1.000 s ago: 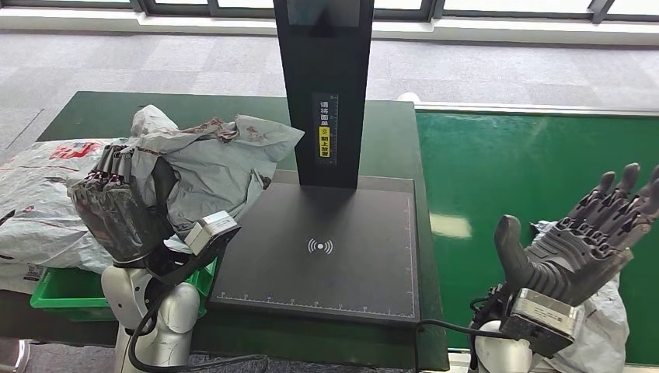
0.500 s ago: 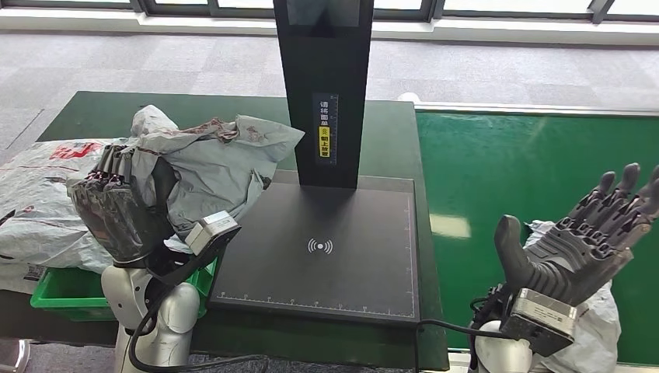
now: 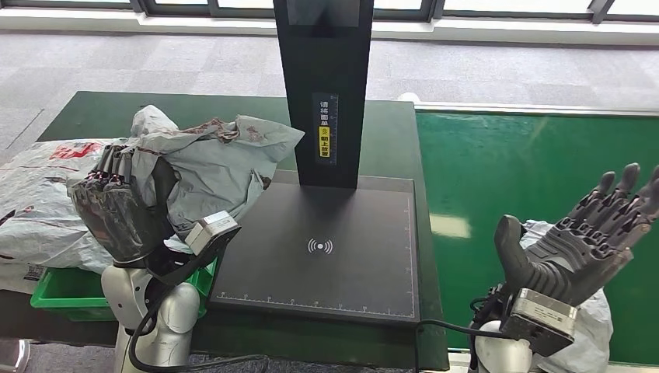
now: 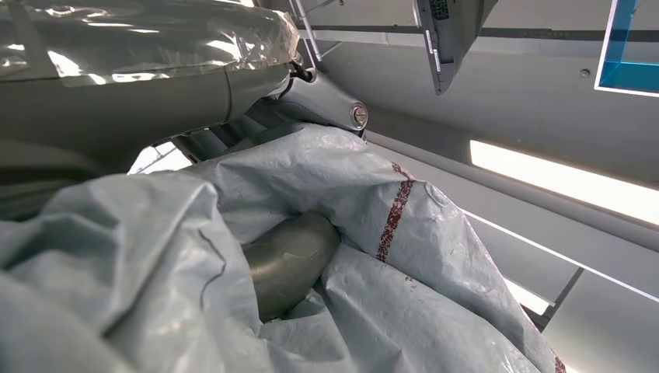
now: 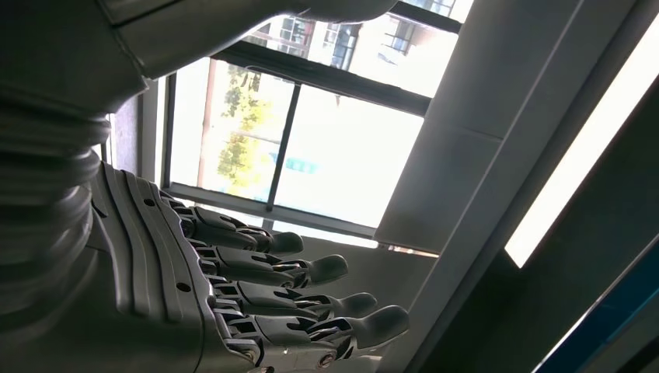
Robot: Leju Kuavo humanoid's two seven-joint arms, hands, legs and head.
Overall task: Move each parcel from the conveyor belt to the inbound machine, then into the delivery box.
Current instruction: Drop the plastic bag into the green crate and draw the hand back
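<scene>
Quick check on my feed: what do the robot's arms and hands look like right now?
Both arms are silver with rounded joint housings. The left hand and right hand are dark grey to black, with segmented fingers and a thick thumb. A small silver-grey box sits at each wrist, and black cables loop from it along the forearm.

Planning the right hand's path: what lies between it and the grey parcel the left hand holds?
In the head view, the inbound machine's black scan plate lies between right hand and grey parcel.

A wireless-tap sign (image 3: 319,246) is printed in white at the centre of the black scan plate (image 3: 256,264). The black post (image 3: 324,85) at upper centre carries a small vertical label (image 3: 325,132) with white Chinese characters and a yellow patch, too small to read.
</scene>
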